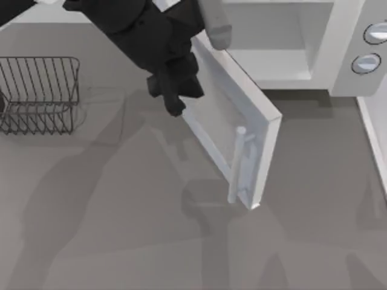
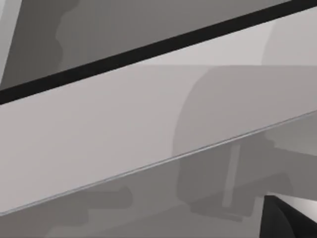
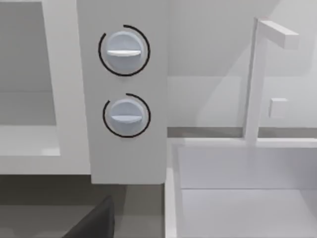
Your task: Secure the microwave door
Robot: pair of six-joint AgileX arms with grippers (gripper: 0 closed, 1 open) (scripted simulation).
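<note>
From above, I have my left hand point(image 1: 175, 99) at the outer face of the microwave door point(image 1: 233, 124), which stands swung out at an angle from the microwave point(image 1: 338, 54) at the desk's point(image 1: 121, 229) back right — whether that hand is clenched or released I cannot tell. A wire rack point(image 1: 39, 93) sits at the far left. The left wrist view runs close along the door panel point(image 2: 124, 129), its handle's shadow below. The right wrist view looks at the two knobs point(image 3: 124, 49) and a white frame beside them; my right arm seems parked there. I judge the push is mid-swing — next I must keep pressing until the door seats flush.
</note>
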